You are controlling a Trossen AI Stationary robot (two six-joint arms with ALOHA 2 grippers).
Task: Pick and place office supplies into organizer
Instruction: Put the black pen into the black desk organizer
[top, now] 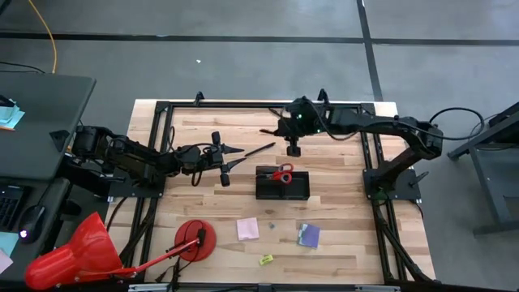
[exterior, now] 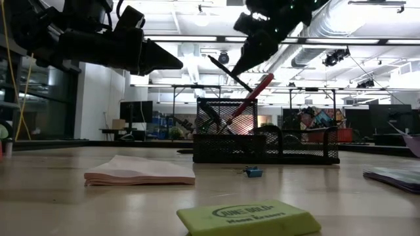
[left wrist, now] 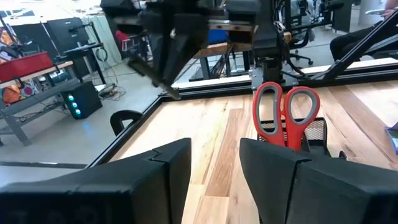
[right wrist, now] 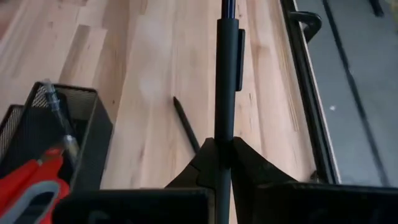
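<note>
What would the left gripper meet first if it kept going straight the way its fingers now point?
Probably the red-handled scissors standing in the black organizer: seen from its wrist, the left gripper aims almost directly at them, above bare table. Height is hard to judge; it might pass over.

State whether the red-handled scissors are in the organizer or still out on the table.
In. The scissors stand blades-down in the black mesh organizer, red handles sticking up above its rim, leaning in the low view.

Bright even overhead light, glaring ceiling lamps in low view, blurred near eraser (exterior: 249, 218)
</note>
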